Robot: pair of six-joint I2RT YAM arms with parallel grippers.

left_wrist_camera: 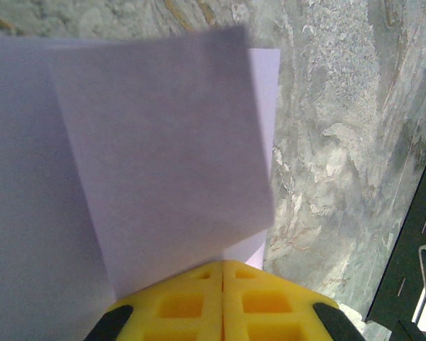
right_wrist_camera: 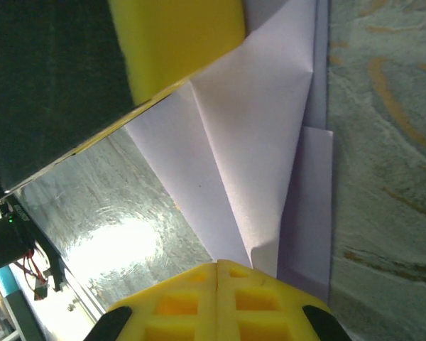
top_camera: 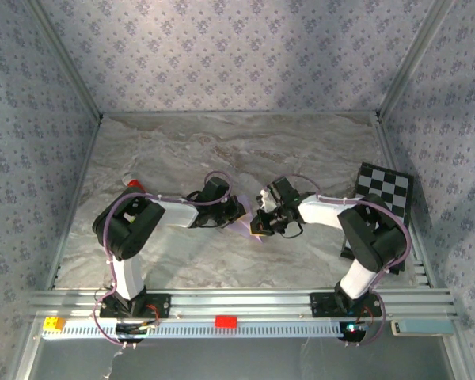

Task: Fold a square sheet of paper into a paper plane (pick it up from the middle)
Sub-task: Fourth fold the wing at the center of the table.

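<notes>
Looking down from the top camera, you see both arms reaching in toward the middle of the marble table [top_camera: 174, 150], wrists almost nose to nose. The left gripper [top_camera: 239, 210] and right gripper [top_camera: 261, 222] sit just beside each other. A sliver of the square sheet of paper [top_camera: 245, 229] shows pale lilac between and just below them.

Left wrist view: yellow fingers [left_wrist_camera: 270, 305] pressed flat together, no gap at the seam, paper pinched between them. One layer of the sheet stands close to the lens, tilted. A second layer lies behind it, its straight edge running down the right side against the marble.

Right wrist view: yellow pads [right_wrist_camera: 263, 298] clamped tight on the paper where a fold narrows to a point. From there the sheet fans upward in creased panels, with a flatter layer off to the right. The left arm's yellow finger [right_wrist_camera: 177, 42] bears on the far, upper part of the sheet.

You have the paper partly folded, held by both claws at the table's centre, not yet a dart.

Elsewhere:
- Checkered board [top_camera: 384, 190] at the right edge, behind the right arm, well apart from the paper.
- Small red cylinder [top_camera: 132, 182] at left, near the left arm's elbow.
- Yellow block [top_camera: 54, 323] and red block [top_camera: 226, 321] on the front rail.
</notes>
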